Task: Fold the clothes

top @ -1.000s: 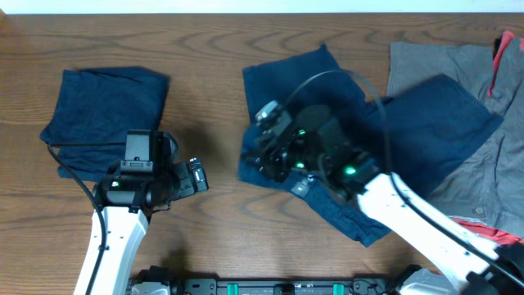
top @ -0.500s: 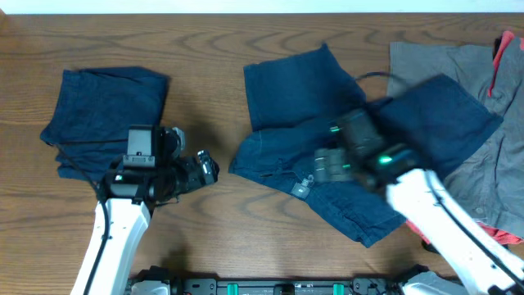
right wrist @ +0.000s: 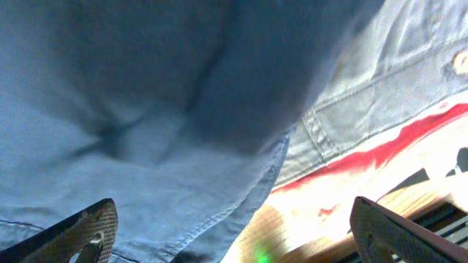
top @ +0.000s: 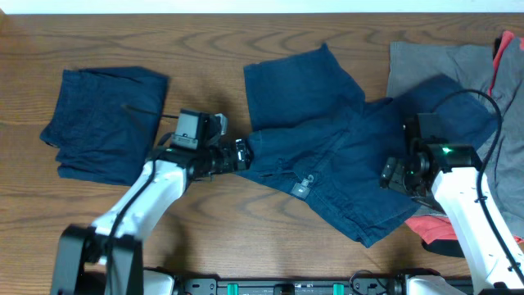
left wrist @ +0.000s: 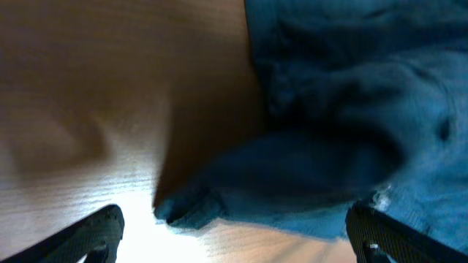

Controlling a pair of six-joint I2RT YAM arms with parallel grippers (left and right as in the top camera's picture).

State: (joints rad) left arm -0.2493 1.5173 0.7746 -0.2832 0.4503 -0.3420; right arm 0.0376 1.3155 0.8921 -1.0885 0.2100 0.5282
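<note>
Evidently the fold of the second pair is only being set up: the navy shorts [top: 327,139] lie spread and rumpled in the middle of the wooden table [top: 205,37], one leg angled up toward the far edge and the other running down toward the near edge, with no clean crease yet. A folded navy piece [top: 102,119] sits finished at the far left, while the grey garment [top: 442,61] and the red garment [top: 505,51] wait at the right, partly under the shorts. The left gripper [top: 242,153] is at the shorts' left corner; in its wrist view the fingers [left wrist: 99,230] are spread wide with the hem lying between them on the wood, nothing pinched. The right gripper [top: 388,174] hovers at the shorts' right side, its fingers [right wrist: 88,230] likewise spread above blue cloth, gripping nothing. Next, I judge, each must descend and close on its edge so that the cloth can be lifted and laid over itself; the left should catch the whole hem, not one thin layer. Compared with half a second ago, the left gripper has reached rightward from bare table to the hem, and the right arm has drawn back from the middle of the shorts to their right side.
</note>
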